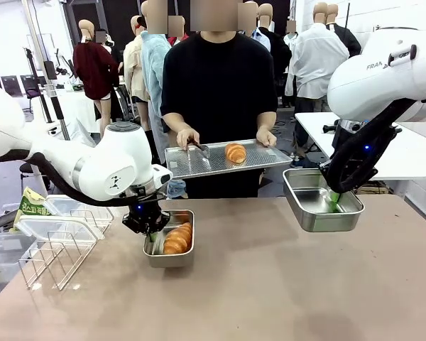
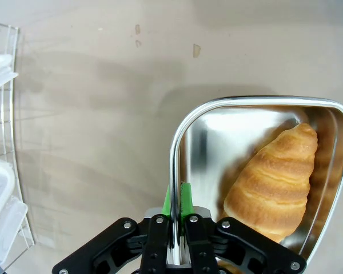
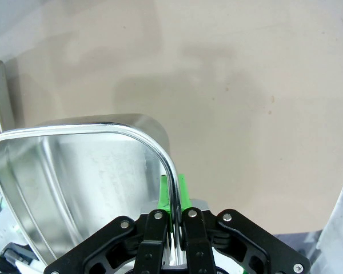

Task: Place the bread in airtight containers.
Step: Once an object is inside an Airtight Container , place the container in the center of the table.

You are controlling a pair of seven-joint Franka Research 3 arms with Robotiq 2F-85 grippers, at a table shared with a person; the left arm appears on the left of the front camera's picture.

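Steel rim of left tub [image 2: 228, 123] pinched in left tool [image 2: 175, 208]; tub held just above worktop [image 2: 91, 114], one croissant [image 2: 274, 180] inside. Right tool [image 3: 172, 200] clamped on rim of empty right tub [image 3: 74, 171], raised off worktop. Front view adds second croissant [image 1: 235, 152] on person's tray [image 1: 199, 163]. Count: two tubs, two croissants.

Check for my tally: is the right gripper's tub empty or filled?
Empty: the tub clamped by the right gripper has a bare steel inside, with nothing in it.

white arms [image 1: 113, 167], blk grippers [image 2: 176, 201], grn pads [image 3: 182, 191]
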